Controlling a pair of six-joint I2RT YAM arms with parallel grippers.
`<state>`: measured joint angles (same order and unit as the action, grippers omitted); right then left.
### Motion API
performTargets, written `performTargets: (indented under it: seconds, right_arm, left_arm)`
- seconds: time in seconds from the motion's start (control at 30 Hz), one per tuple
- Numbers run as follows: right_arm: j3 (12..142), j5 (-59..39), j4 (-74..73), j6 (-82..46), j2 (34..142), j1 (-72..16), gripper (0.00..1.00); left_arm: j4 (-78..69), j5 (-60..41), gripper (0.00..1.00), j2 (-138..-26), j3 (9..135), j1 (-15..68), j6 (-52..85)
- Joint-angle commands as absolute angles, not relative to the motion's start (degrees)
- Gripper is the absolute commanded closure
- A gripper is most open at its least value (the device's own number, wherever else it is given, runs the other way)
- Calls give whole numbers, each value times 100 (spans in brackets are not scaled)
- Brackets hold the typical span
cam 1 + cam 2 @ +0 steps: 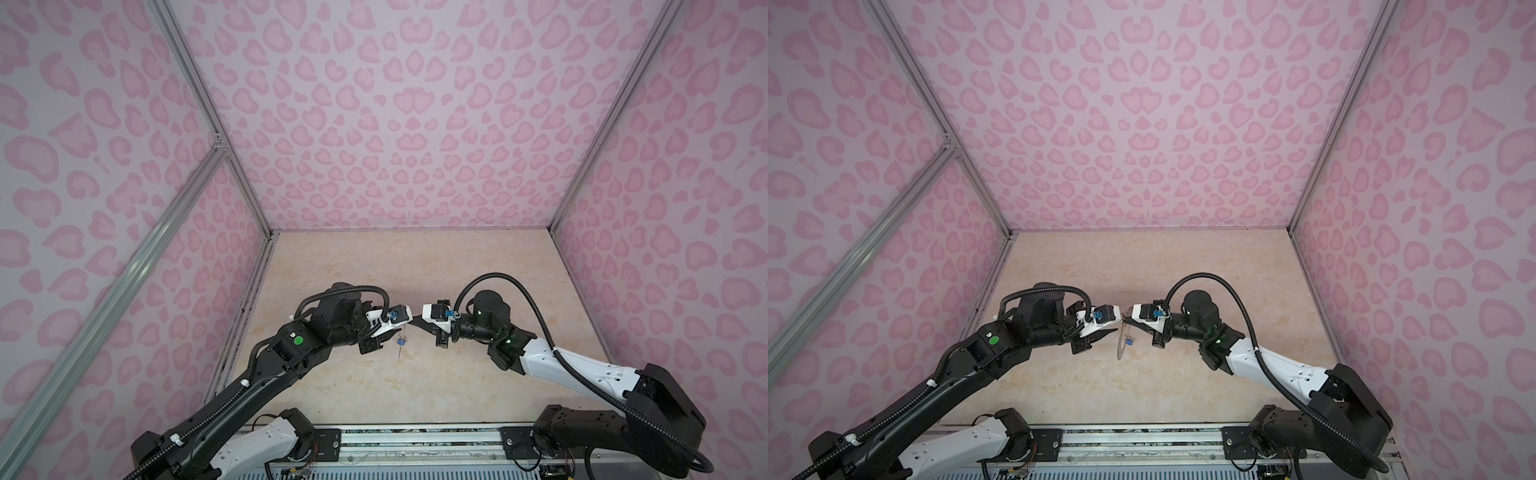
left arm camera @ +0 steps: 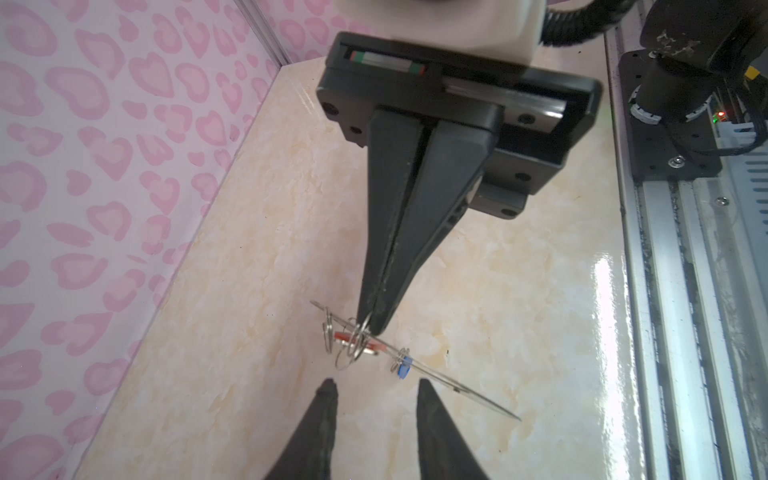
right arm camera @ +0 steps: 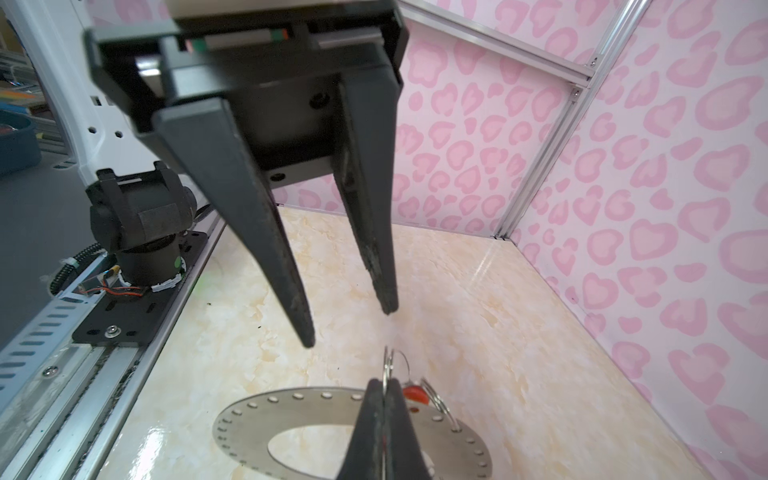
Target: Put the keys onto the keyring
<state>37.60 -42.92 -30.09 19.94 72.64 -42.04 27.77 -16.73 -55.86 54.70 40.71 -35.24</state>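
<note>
The keyring, a flat grey disc with small rim holes, hangs above the table; it shows edge-on in the left wrist view and in both top views. My right gripper is shut on a wire loop at the disc's edge, and its closed tips also show in the left wrist view. A red-tagged key and a blue-tagged key hang at the disc. My left gripper stands open just short of the disc, holding nothing.
Pink heart-patterned walls close in the marble tabletop on three sides. An aluminium rail with both arm bases runs along the front edge. The left arm's base shows in the right wrist view.
</note>
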Motion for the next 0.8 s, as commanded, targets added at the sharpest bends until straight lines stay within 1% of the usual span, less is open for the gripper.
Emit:
performTargets:
  seconds: [0.0,0.2,0.37,0.77]
  right_arm:
    - [3691,-4676,-3552,1696,7312,-4153,100]
    - [3649,-5050,-4124,1376,7439,-4079,100]
    - [3664,-5187,-4201,1374,7505,-4076,100]
    - [3762,-5383,-4045,1442,7557,-4069,100]
  left_arm:
    - [2233,-1881,65,-5422,5228,3969,-3301]
    - [1373,-2276,68,-5143,4667,3787,-2934]
    - [912,-2597,70,-5007,4377,3650,-2756]
    - [773,-2946,82,-5035,4210,3596,-2880]
